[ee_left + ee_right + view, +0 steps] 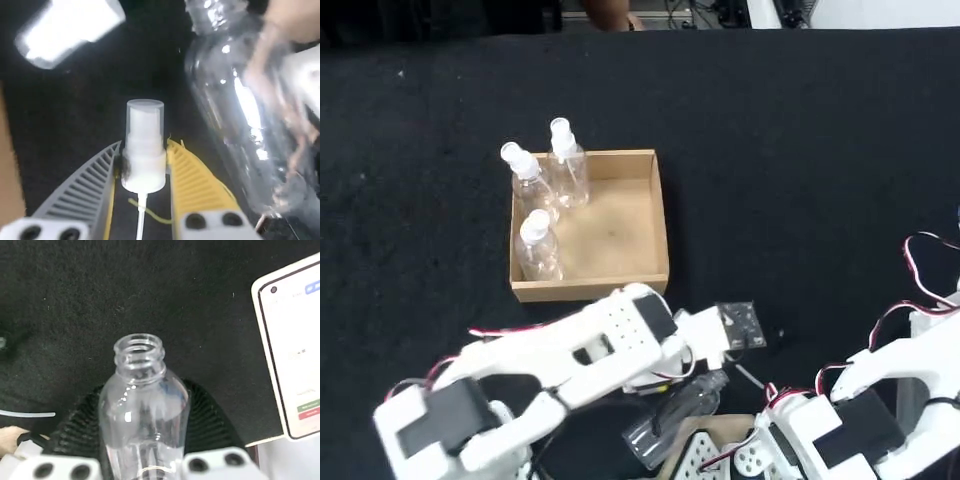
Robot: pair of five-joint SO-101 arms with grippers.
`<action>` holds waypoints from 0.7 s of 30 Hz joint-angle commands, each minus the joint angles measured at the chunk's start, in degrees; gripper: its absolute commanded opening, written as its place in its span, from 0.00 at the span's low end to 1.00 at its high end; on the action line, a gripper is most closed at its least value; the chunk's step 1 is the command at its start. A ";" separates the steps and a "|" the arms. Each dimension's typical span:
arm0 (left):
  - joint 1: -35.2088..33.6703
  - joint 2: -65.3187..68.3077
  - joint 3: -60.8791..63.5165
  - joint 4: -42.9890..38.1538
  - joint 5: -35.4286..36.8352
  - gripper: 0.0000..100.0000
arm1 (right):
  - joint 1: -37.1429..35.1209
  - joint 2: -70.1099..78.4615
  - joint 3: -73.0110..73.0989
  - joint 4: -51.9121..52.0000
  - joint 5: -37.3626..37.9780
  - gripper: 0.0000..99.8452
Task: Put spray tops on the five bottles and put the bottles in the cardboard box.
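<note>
Left arm lies across the near-left of the black cloth, just in front of the cardboard box. Three capped bottles stand upright along the box's left wall: two at the far corner, one nearer the front.

Left gripper: gray and yellow fingers are narrowed onto a white spray top and pinch its collar. The dip tube hangs between them. Blurred white block beyond it, possibly arm hardware, can't tell.

Open bottle, clear and slanted, is just beside the spray top. Right gripper has it: black fingers clamped round the body, neck uncapped. In the high view it lies low between the two arms, in front of the box. Thin white tube sits near it.

Right arm is at near-right. Phone, lit, is beside that gripper. Screen text too small to read.
</note>
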 commanded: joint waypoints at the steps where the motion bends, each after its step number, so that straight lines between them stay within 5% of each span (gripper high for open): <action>1: -0.22 -13.63 -3.21 5.01 -0.44 0.03 | -1.41 -3.74 -3.47 -0.62 -4.48 0.01; 7: -6.64 -33.14 -4.44 6.77 -0.44 0.03 | -7.82 -13.23 4.79 -7.12 -14.51 0.01; 14: -14.11 -47.30 -12.09 6.24 -0.09 0.03 | -23.21 -34.77 20.88 -18.02 -31.12 0.01; 21: -15.34 -50.73 -14.55 -4.84 4.75 0.03 | -42.46 -50.33 29.58 -27.78 -46.95 0.01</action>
